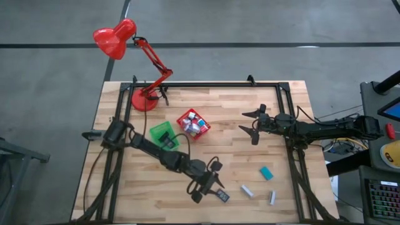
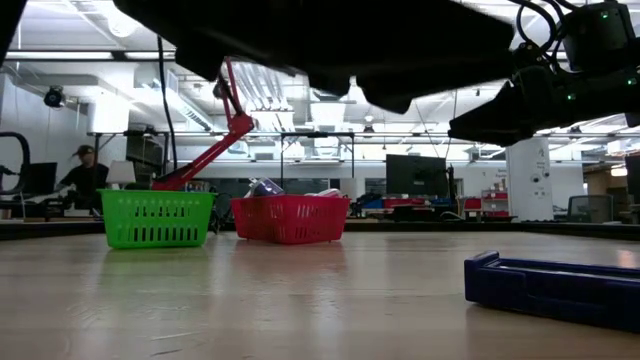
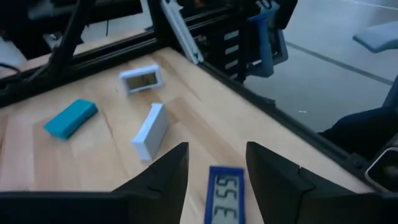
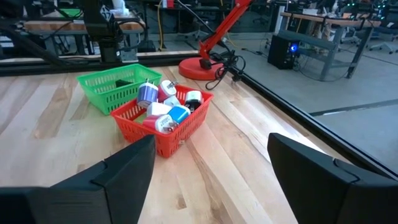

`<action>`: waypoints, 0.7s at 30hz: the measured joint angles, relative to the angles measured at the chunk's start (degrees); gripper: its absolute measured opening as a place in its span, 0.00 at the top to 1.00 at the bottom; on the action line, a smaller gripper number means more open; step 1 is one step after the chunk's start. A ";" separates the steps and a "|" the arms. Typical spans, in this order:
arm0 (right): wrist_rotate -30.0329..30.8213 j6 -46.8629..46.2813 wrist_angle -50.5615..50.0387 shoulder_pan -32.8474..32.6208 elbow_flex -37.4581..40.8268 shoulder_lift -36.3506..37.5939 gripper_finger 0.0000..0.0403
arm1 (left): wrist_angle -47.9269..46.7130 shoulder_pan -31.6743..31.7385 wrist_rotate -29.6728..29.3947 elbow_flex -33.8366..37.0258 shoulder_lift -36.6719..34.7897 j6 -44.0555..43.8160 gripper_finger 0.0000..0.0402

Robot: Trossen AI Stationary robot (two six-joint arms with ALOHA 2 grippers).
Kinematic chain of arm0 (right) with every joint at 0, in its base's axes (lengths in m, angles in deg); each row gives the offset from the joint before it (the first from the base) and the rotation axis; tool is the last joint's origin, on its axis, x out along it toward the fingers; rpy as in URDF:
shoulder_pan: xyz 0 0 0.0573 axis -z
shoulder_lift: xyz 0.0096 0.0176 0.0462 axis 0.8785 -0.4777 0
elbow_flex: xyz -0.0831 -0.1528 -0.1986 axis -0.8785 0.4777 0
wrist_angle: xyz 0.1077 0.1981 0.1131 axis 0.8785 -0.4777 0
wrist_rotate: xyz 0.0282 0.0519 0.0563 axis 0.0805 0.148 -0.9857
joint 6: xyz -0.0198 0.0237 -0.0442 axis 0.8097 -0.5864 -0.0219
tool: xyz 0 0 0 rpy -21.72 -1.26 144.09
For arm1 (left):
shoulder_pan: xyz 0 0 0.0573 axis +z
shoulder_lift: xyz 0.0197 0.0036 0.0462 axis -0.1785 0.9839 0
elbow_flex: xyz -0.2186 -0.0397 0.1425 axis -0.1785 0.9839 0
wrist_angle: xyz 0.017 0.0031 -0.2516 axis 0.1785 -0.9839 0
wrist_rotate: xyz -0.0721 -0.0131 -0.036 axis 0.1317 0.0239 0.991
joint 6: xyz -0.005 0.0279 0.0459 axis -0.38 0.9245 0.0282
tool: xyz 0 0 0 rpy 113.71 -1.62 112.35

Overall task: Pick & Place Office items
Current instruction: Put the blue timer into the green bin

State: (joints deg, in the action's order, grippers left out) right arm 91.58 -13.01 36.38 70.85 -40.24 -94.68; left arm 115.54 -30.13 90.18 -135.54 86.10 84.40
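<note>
My left gripper (image 3: 216, 154) stands open near the table's front edge, above a small blue device with a number display (image 3: 225, 198) that lies flat on the table (image 1: 223, 196). One finger shows on each side of the device and neither touches it. Beyond it lie a white block (image 3: 150, 130), a teal block (image 3: 70, 118) and a grey-white display device (image 3: 142, 79). My right gripper (image 1: 252, 125) waits open at the table's right, facing a red bin (image 4: 163, 121) full of small items.
A green bin (image 1: 164, 135) stands right beside the red bin (image 1: 193, 124) at the table's middle. A red desk lamp (image 1: 142, 100) has its base at the far left. A black frame rail (image 1: 294, 162) runs along the table's right side.
</note>
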 joint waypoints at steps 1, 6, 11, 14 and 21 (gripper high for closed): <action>0.00 0.01 0.00 0.00 0.00 0.00 0.23 | 0.38 -0.22 -0.10 -0.07 0.00 -0.05 0.58; 0.00 0.02 0.00 0.00 0.00 0.00 0.24 | 1.86 -0.83 -0.32 0.07 0.00 0.42 0.58; 0.00 0.01 0.00 0.00 0.00 0.00 0.25 | 1.49 -0.97 -0.08 0.09 0.92 0.35 0.58; 0.00 0.02 -0.02 0.00 0.00 0.00 0.26 | 1.48 -0.99 -0.06 0.11 1.76 -0.16 0.58; -0.01 0.02 -0.02 0.00 0.00 0.00 0.25 | 1.62 -1.10 0.12 0.11 4.73 -0.68 0.58</action>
State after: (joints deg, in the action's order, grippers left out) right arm 91.57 -12.99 36.36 70.85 -40.24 -94.68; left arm 117.17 -31.23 90.30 -135.43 90.83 83.72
